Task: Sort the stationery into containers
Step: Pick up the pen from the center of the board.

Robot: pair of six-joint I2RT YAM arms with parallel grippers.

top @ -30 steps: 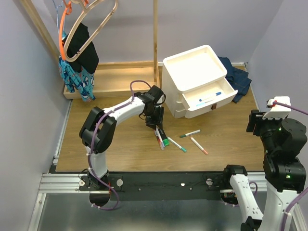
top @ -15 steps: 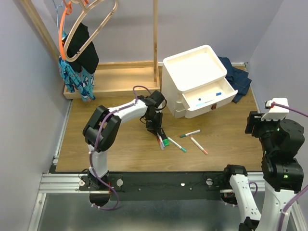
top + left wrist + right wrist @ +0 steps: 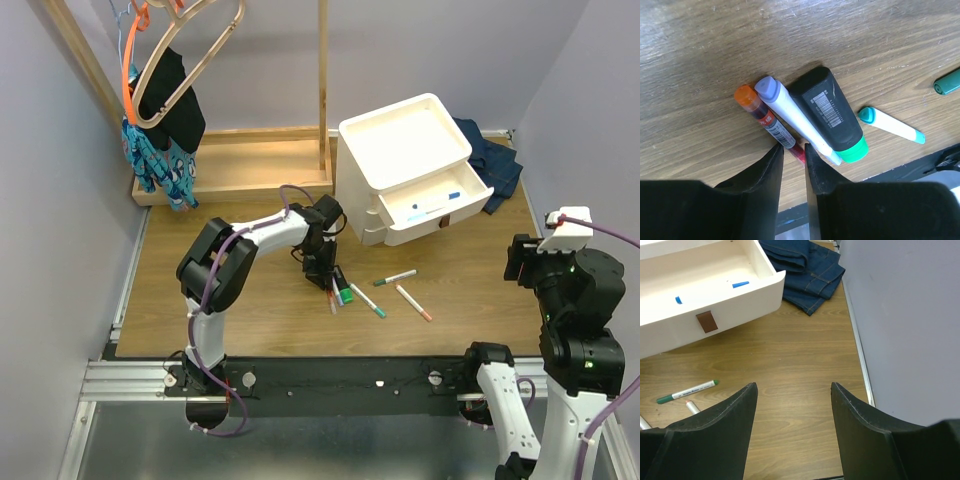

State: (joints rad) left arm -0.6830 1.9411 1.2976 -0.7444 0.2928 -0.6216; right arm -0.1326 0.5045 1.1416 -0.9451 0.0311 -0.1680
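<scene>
My left gripper (image 3: 794, 150) is down on the table at a cluster of three items: an orange-capped marker (image 3: 762, 116), a white marker with a pale lilac cap (image 3: 790, 111) and a thick black-and-green marker (image 3: 832, 112). Its jaws stand narrowly apart around the orange-capped marker's red end, which still lies on the wood. In the top view the gripper (image 3: 329, 281) is at the same cluster (image 3: 340, 292). The white drawer unit (image 3: 405, 140) has its top drawer (image 3: 470, 195) open, with a blue-capped marker (image 3: 437, 206) inside. My right gripper (image 3: 792, 400) is open and empty, raised at the right.
Loose markers lie in front of the unit: a green-capped one (image 3: 368, 301), a green one (image 3: 395, 277) and an orange-tipped one (image 3: 413, 302). Folded jeans (image 3: 490, 160) lie behind the unit. A wooden rack base (image 3: 240, 165) with hanging clothes stands at the back left.
My left gripper has dropped and shifted slightly toward my base onto the marker cluster. The right arm has drifted a little left and down in the view.
</scene>
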